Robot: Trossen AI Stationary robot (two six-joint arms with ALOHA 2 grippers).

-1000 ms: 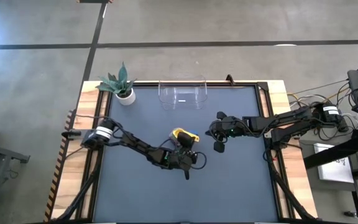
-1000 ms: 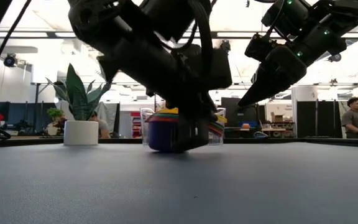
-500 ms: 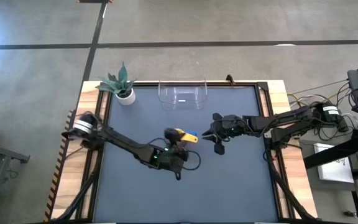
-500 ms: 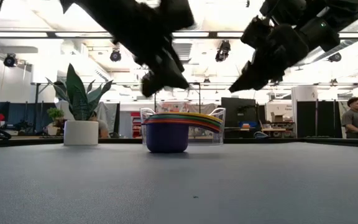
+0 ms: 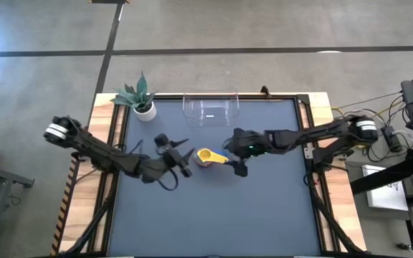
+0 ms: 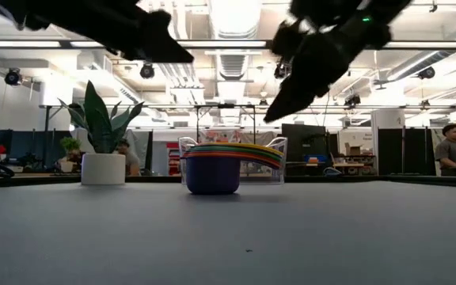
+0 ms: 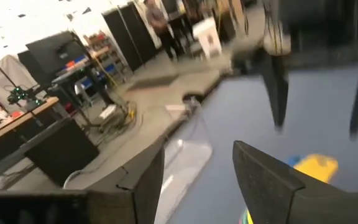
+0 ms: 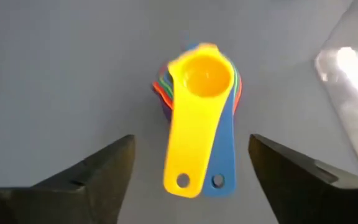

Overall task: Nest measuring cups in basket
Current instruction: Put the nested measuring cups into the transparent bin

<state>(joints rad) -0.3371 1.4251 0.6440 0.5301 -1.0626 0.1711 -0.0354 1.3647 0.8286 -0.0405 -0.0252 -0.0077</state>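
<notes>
The measuring cups [image 5: 205, 156] stand nested in one stack on the dark mat, resting on the bottom cup's base [image 6: 212, 178]. The yellow cup [image 8: 201, 78] is on top, its handle [image 8: 190, 152] over a blue one. My right gripper [image 8: 191, 142] hovers open above the handles, one finger on each side and clear of them. My left gripper [image 5: 185, 158] is open just left of the stack and raised [image 7: 197, 180]. The clear basket [image 5: 210, 107] stands at the far edge.
A white pot with a plant [image 5: 140, 102] stands at the far left corner, left of the basket [image 6: 274, 162]. Bare mat [image 5: 214, 215] lies between the stack and the near edge. People and desks show in the room beyond the table.
My left gripper has let go of the cup stack, risen and drawn back toward the table's left edge, rolling as it went. My right gripper has moved left over the stack's handles and opened wide. The stack stays standing on the mat.
</notes>
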